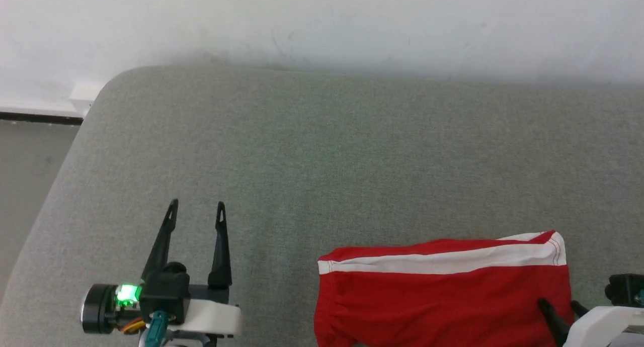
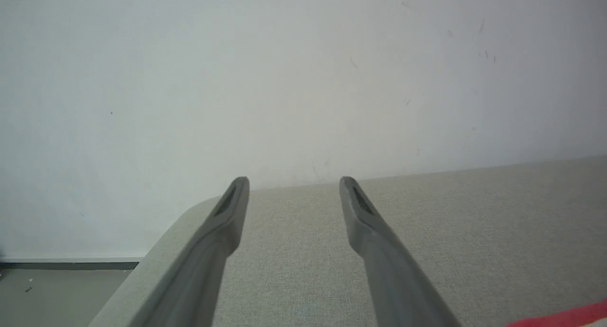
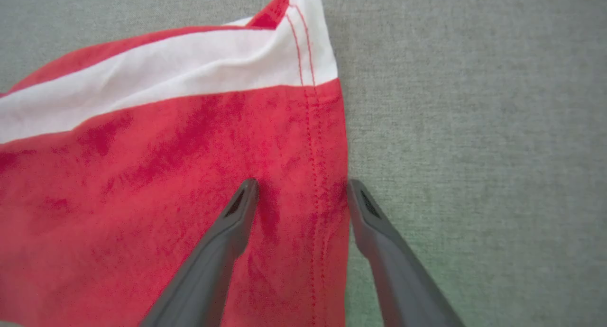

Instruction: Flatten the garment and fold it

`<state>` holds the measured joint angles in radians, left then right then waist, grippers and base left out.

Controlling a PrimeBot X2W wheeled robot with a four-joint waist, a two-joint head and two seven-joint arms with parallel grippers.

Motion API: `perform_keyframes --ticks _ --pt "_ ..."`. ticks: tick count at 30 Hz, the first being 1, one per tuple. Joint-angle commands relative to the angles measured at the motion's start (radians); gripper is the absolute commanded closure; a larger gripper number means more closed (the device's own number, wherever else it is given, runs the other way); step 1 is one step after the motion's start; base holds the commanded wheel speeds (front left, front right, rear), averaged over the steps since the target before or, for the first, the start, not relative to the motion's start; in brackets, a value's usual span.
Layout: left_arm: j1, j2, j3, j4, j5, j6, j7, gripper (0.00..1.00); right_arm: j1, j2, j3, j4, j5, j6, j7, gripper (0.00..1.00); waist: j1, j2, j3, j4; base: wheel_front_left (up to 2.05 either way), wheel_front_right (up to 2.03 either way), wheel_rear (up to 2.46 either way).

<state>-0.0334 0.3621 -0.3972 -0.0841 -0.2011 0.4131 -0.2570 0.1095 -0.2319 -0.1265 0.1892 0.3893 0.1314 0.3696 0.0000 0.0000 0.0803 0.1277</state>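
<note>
The garment (image 1: 443, 291), bright red shorts with a white side stripe, lies on the grey cushion at the lower right of the head view. My right gripper (image 1: 558, 304) stands open at its stitched right hem. In the right wrist view, the right gripper (image 3: 301, 187) straddles that hem of the garment (image 3: 166, 166), one finger over the red cloth and the other over the bare cushion just off the edge. My left gripper (image 1: 196, 208) is open and empty over bare cushion, well to the left of the garment. In the left wrist view, the left gripper (image 2: 294, 185) points toward the wall, with a sliver of the garment (image 2: 569, 316) at lower right.
The grey fabric cushion (image 1: 322, 161) has a rounded far-left corner and meets a white wall (image 1: 322, 25) at the back. Floor (image 1: 30, 186) drops off to the left of the cushion. Bare cushion surface lies beyond and left of the garment.
</note>
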Motion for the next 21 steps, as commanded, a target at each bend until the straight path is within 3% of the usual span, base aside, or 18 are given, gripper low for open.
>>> perform_keyframes --ticks 1,11,13,21 --pt "0.02 -0.017 0.013 0.002 0.007 -0.018 -0.005 0.0 -0.023 0.001 0.007 0.021 0.016 -0.001 0.003 0.0 0.0 0.0 0.014 0.009 0.0 0.0 0.0" --pt "0.023 -0.08 0.045 0.036 0.042 -0.167 -0.005 0.0 -0.077 0.004 0.087 0.142 0.114 -0.001 0.038 0.0 0.0 0.0 0.062 0.044 0.0 0.0 0.0" --pt "0.019 -0.092 0.054 0.045 0.052 -0.184 -0.005 0.0 -0.081 0.006 0.118 0.154 0.136 -0.001 0.052 1.0 0.0 0.0 0.067 0.047 0.0 0.0 0.0" --pt "0.02 -0.126 0.094 0.063 0.072 -0.227 -0.005 0.0 -0.1 -0.01 0.146 0.164 0.173 -0.001 0.023 1.0 0.0 0.0 0.058 0.043 0.0 0.0 0.0"
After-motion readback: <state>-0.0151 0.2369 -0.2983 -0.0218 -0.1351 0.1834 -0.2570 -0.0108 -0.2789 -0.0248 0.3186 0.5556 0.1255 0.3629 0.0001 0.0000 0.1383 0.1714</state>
